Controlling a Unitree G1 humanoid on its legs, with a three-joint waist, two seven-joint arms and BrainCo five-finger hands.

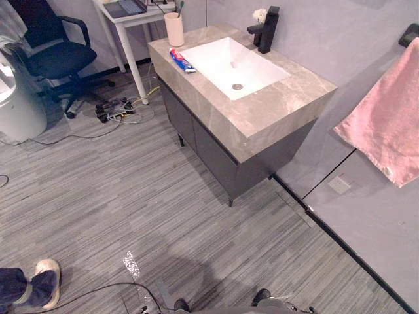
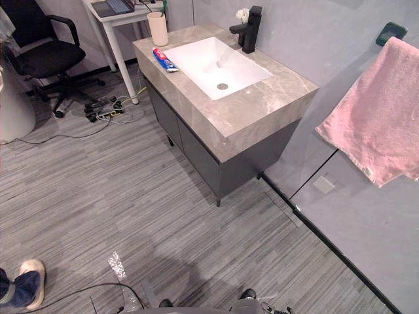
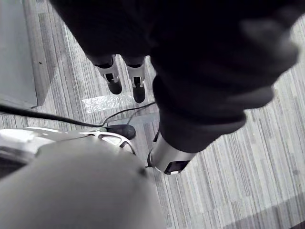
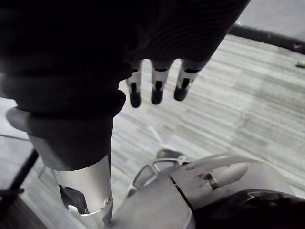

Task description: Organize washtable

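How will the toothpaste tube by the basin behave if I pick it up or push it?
The tube lies flat on the counter, so it probably slides rather than rolls. It looks like soft plastic, likely to give under a squeeze, and light. It sits at the edge of the basin, so a push that way may tip it in.

Toothpaste left of sink, cup behind

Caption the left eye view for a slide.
Washstand from above: toothpaste tube beside the white sink, beige cup at a corner, black tap behind, pink towel hanging at right.
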